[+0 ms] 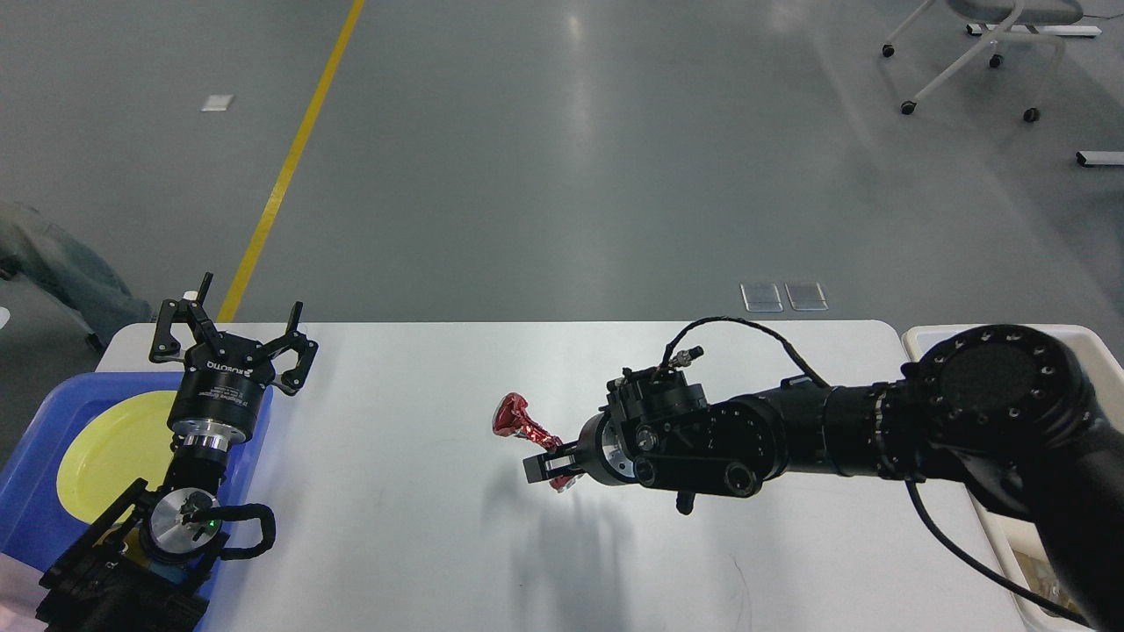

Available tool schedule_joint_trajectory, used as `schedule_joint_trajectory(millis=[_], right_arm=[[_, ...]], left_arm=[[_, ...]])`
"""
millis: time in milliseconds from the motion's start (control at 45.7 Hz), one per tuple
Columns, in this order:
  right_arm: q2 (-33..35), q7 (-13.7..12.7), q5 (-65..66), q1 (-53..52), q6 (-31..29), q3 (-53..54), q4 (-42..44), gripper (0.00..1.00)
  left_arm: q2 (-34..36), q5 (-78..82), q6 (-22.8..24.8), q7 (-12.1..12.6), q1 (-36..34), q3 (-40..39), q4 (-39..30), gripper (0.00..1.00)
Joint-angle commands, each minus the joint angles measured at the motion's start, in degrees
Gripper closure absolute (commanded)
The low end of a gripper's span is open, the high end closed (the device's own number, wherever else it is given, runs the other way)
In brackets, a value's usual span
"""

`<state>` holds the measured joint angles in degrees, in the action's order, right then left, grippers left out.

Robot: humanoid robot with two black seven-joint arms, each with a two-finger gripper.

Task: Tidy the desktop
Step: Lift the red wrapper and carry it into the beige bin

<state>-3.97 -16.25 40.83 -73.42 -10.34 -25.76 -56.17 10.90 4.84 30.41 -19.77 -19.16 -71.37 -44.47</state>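
The right gripper [546, 467] is pinching the middle of a crumpled red foil wrapper [520, 422], and one end of the wrapper points up and to the left, away from the fingers. The wrapper is lifted off the large white rectangular desktop [421, 527], whose smooth surface with rounded corners fills the lower half of the view; a soft shadow lies on this surface just below the gripper. The black right arm reaches in from the right edge and passes in front of the cream rectangular plastic bin [1001, 518], which stands just beside the right end of the desktop. Most of this bin is hidden by the arm; in its lower corner something small and light can be seen, but it is too unclear to name. On the other side, the left gripper [235, 333] stands near the far left corner of the desktop with its two fingers spread wide and nothing between them. Under and beside the left arm sits a blue plastic tray [35, 439] at the left end of the desktop, and inside the tray lies a round yellow plate [114, 439], partly covered by the arm.
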Motion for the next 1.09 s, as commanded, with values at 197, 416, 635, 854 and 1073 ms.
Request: schedule_joint_trajectory(millis=[197, 416, 635, 854, 1073], right_arm=[[7.9, -0.3, -11.4, -16.0, -7.7, -6.3, -12.3, 1.00], [12.0, 0.0, -24.9, -28.4, -11.4, -18.0, -17.3, 1.00], [16.7, 0.2, -38.2, -42.8, -15.8, -29.3, -23.0, 1.00], [18.2, 0.2, -47.4, -53.7, -21.7, -39.6, -25.6, 1.00], [17.9, -0.3, -49.9, -54.5, -22.2, -46.2, -25.2, 1.00]], left_arm=[[0.0, 0.0, 0.0, 0.0, 0.0, 0.1, 0.0, 0.01], [0.0, 0.0, 0.0, 0.1, 0.0, 0.1, 0.0, 0.01], [0.0, 0.0, 0.0, 0.1, 0.0, 0.1, 0.0, 0.01], [0.0, 0.0, 0.0, 0.1, 0.0, 0.0, 0.0, 0.01], [0.0, 0.0, 0.0, 0.1, 0.0, 0.1, 0.0, 0.01]])
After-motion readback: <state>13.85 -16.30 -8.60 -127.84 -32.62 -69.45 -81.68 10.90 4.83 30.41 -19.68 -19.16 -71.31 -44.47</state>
